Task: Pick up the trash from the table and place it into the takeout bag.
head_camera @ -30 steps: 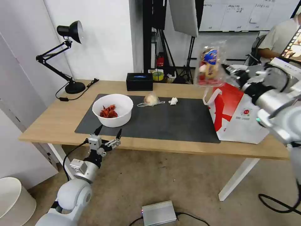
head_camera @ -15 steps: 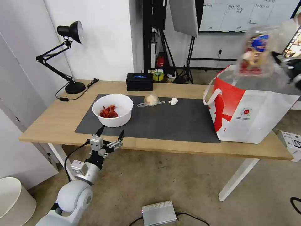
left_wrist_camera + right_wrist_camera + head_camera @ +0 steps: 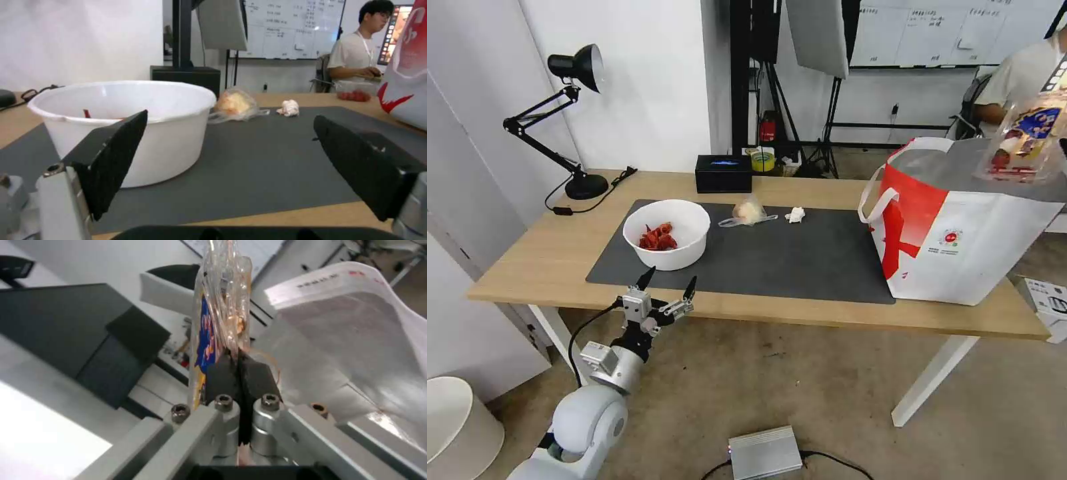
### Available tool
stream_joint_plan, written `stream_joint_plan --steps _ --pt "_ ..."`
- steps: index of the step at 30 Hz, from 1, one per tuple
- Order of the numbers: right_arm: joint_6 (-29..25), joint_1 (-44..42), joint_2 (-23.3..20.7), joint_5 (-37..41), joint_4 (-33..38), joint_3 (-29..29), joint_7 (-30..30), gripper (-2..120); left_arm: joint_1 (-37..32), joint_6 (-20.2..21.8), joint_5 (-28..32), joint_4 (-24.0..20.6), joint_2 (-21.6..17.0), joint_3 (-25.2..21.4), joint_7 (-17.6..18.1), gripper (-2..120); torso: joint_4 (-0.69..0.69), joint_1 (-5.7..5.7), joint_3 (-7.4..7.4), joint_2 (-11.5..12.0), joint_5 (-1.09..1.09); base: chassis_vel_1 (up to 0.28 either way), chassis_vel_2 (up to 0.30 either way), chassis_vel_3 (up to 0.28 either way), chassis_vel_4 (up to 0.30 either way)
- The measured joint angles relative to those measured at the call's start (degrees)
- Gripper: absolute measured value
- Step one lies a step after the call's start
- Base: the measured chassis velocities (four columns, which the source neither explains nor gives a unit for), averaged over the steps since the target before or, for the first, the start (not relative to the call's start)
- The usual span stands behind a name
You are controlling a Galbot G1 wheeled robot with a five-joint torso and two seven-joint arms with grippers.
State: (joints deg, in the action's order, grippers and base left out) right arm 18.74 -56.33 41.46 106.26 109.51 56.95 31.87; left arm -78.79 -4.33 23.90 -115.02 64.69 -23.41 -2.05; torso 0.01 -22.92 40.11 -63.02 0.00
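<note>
Nearest, the left gripper (image 3: 668, 293) hangs wide open and empty just off the table (image 3: 547, 257) edge, facing the bowl (image 3: 667, 233). Farther right, the right gripper (image 3: 239, 360) pinches the plastic packet's edge, packet tilted over the open bag (image 3: 960, 227).

Clear plastic packet (image 3: 1025, 143) with red scraps being held tilted over the open takeout bag (image 3: 960, 233), pinched by the right gripper (image 3: 239, 361), white bowl (image 3: 667, 233) of red shells, bagged beige lump (image 3: 749, 212) and crumpled tissue (image 3: 795, 215) being left on the table's (image 3: 534, 267) dark mat.
</note>
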Motion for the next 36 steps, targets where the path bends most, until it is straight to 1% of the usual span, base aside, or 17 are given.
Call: stream_joint_plan --steps 7,17,21,22,24,25,27,29,30,31,33,34,35,36 --pt "1.3 2.7 0.3 2.6 -1.2 -1.8 5.4 0 -0.6 -0.1 0.1 -0.2 0.1 -0.6 0.0 100 0.0 0.0 0.0 0.0 0.0 0.0 0.0 0.0 0.0" --pt "3.1 2.6 0.9 4.2 -1.2 -2.0 8.4 0 0.0 -0.1 0.4 0.1 0.2 -0.3 0.0 100 -0.01 0.0 0.0 0.0 0.0 0.0 0.0 0.0 0.0" --pt "3.3 2.4 1.0 4.2 -1.2 -2.0 8.4 17 0.0 -0.1 0.5 0.3 0.4 -0.2 0.0 100 -0.01 0.0 0.0 0.0 0.0 0.0 0.0 0.0 0.0" --pt "3.3 2.4 1.0 4.2 -1.2 -2.0 8.4 17 0.0 -0.1 0.5 0.3 0.4 -0.2 0.0 100 -0.01 0.0 0.0 0.0 0.0 0.0 0.0 0.0 0.0" --pt "3.4 2.4 1.1 4.1 -1.3 -2.0 8.2 25 0.0 -0.1 0.5 0.5 0.4 -0.3 0.0 100 -0.01 0.0 0.0 0.0 0.0 0.0 0.0 0.0 0.0" --pt "3.4 2.4 1.1 4.1 -1.3 -2.0 8.1 32 0.0 -0.2 0.5 0.6 0.4 -0.3 0.0 100 -0.01 0.0 0.0 0.0 0.0 0.0 0.0 0.0 0.0" --pt "3.4 2.4 1.2 4.1 -1.3 -2.0 7.9 34 0.0 -0.2 0.5 0.6 0.4 -0.3 0.0 100 -0.01 0.0 0.0 0.0 0.0 0.0 0.0 0.0 0.0" --pt "3.2 2.4 1.2 3.9 -1.3 -2.0 7.2 45 0.2 -0.2 0.5 0.7 0.5 -0.3 0.0 100 -0.01 0.0 0.0 0.0 0.0 0.0 0.0 0.0 0.0" --pt "3.2 2.4 1.2 3.9 -1.3 -2.0 7.2 45 0.2 -0.2 0.5 0.7 0.5 -0.3 0.0 100 -0.01 0.0 0.0 0.0 0.0 0.0 0.0 0.0 0.0" --pt "3.0 2.3 1.3 3.6 -1.1 -1.9 6.2 51 0.2 -0.2 0.5 0.7 0.6 -0.3 0.0 100 -0.01 0.0 0.0 0.0 0.0 0.0 0.0 0.0 0.0" --pt "1.6 1.3 1.6 1.3 -0.5 -1.7 1.7 60 0.3 -0.2 0.5 0.7 0.7 -0.5 0.0 100 -0.01 0.0 0.0 0.0 0.0 0.0 0.0 0.0 0.0" --pt "0.8 0.5 1.8 -0.4 0.1 -1.7 -1.4 64 0.2 -0.2 0.5 0.7 0.7 -0.5 0.0 100 -0.01 0.0 0.0 0.0 0.0 0.0 0.0 0.0 0.0" --pt "0.8 0.5 1.8 -0.4 0.1 -1.7 -1.4 64 0.2 -0.2 0.5 0.7 0.7 -0.5 0.0 100 -0.01 0.0 0.0 0.0 0.0 0.0 0.0 0.0 0.0" --pt "0.1 -0.5 2.0 -2.0 0.9 -1.5 -4.4 69 0.1 -0.2 0.5 0.6 0.7 -0.6 0.0 100 -0.01 0.0 0.0 0.0 -0.01 0.0 0.0 0.0 0.0"
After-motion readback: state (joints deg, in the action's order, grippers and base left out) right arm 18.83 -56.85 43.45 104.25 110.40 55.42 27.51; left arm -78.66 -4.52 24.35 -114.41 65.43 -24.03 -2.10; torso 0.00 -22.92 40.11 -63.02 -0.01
